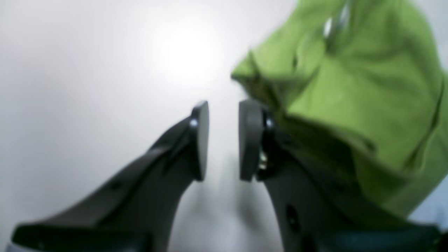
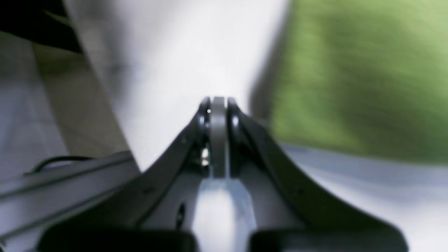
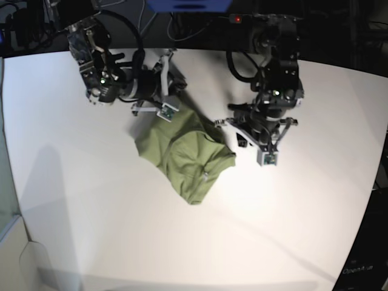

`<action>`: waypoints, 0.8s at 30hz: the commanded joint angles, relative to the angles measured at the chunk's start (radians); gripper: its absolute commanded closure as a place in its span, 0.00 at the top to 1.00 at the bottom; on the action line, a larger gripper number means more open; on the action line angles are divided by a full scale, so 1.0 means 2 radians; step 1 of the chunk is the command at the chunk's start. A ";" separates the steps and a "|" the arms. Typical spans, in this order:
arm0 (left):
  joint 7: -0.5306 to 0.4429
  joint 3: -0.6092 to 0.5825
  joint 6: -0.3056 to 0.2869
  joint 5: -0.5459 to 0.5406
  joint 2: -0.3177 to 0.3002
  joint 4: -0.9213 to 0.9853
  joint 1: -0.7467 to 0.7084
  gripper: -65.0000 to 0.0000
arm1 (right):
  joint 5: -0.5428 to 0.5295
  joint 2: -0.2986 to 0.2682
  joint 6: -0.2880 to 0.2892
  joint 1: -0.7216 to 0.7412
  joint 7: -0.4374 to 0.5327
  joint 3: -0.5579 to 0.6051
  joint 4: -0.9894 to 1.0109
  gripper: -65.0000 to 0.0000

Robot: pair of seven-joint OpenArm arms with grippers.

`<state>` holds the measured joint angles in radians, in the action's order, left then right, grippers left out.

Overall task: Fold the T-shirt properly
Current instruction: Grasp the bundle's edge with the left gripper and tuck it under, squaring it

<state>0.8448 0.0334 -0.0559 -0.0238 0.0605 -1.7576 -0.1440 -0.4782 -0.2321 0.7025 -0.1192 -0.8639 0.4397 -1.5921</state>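
The T-shirt (image 3: 185, 154) is seen bunched on the counter (image 3: 91, 206). The left gripper (image 1: 224, 140) is held parted and empty beside it. The right gripper (image 2: 218, 136) is pressed together, empty.

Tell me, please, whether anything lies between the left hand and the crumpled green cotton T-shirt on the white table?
Nothing visible does. The left hand hovers open and empty, with the crumpled green cotton T-shirt right beside one finger; only bare white table lies around them.
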 commanded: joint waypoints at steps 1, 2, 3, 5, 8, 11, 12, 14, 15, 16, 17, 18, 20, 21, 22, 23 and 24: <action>-0.018 -0.002 -0.001 -0.002 -0.001 -0.001 0.002 0.22 | -0.001 -0.007 -0.002 0.004 0.007 -0.002 -0.005 0.00; -0.024 -0.002 -0.001 -0.001 -0.001 0.008 -0.002 0.22 | -0.001 -0.012 -0.002 0.004 0.013 -0.002 -0.005 0.00; -0.032 -0.002 -0.001 0.000 -0.001 0.021 -0.004 0.22 | -0.001 -0.019 -0.002 0.004 0.018 -0.002 -0.005 0.00; -0.045 -0.002 -0.001 -0.002 0.000 0.057 -0.001 0.22 | -0.001 -0.029 -0.002 0.003 0.021 -0.002 -0.005 0.00; -0.078 -0.002 -0.001 -0.002 0.002 0.118 0.013 0.22 | -0.001 -0.036 -0.002 0.002 0.021 -0.008 -0.005 0.00; -0.114 -0.004 -0.001 -0.003 0.008 0.176 0.038 0.22 | -0.001 -0.042 -0.002 -0.002 0.021 -0.033 -0.005 0.00; -0.123 -0.002 -0.001 -0.003 0.012 0.193 0.049 0.22 | -0.001 -0.042 -0.002 -0.004 0.020 -0.039 -0.005 0.00; -0.135 -0.002 -0.001 -0.003 0.013 0.226 0.071 0.22 | -0.001 -0.051 -0.002 -0.014 0.021 -0.050 -0.005 0.00; -0.140 -0.005 -0.001 -0.003 0.014 0.246 0.085 0.22 | -0.001 -0.055 -0.002 -0.015 0.021 -0.054 -0.006 0.00; -0.144 -0.005 -0.001 -0.003 0.014 0.265 0.102 0.22 | -0.001 -0.056 -0.002 -0.017 0.021 -0.059 -0.005 0.00; -0.150 -0.005 -0.001 -0.003 0.015 0.284 0.115 0.22 | -0.001 -0.057 -0.002 -0.019 0.021 -0.067 -0.005 0.00; -0.156 -0.005 -0.001 -0.003 0.021 0.298 0.126 0.22 | -0.001 -0.057 -0.002 -0.020 0.021 -0.073 -0.005 0.00; -0.167 -0.005 -0.002 -0.003 0.029 0.325 0.151 0.22 | -0.001 -0.062 -0.002 -0.028 0.021 -0.091 -0.004 0.00; -0.172 -0.006 -0.003 -0.003 0.032 0.335 0.161 0.22 | -0.001 -0.065 -0.002 -0.031 0.021 -0.099 -0.004 0.00; -0.179 -0.006 -0.004 -0.003 0.032 0.346 0.173 0.22 | -0.001 -0.065 -0.002 -0.033 0.021 -0.109 -0.005 0.00; -0.188 -0.006 -0.005 -0.003 0.036 0.357 0.183 0.22 | -0.001 -0.066 -0.002 -0.034 0.021 -0.116 -0.005 0.00; -0.198 -0.006 -0.005 -0.003 0.042 0.366 0.192 0.22 | -0.001 -0.067 -0.002 -0.034 0.020 -0.122 -0.005 0.00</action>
<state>0.4156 0.0242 -0.0711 -0.0303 0.1303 -1.0260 0.2325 -0.5056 -0.3561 0.7029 -0.1921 -0.8032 0.1970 -1.5940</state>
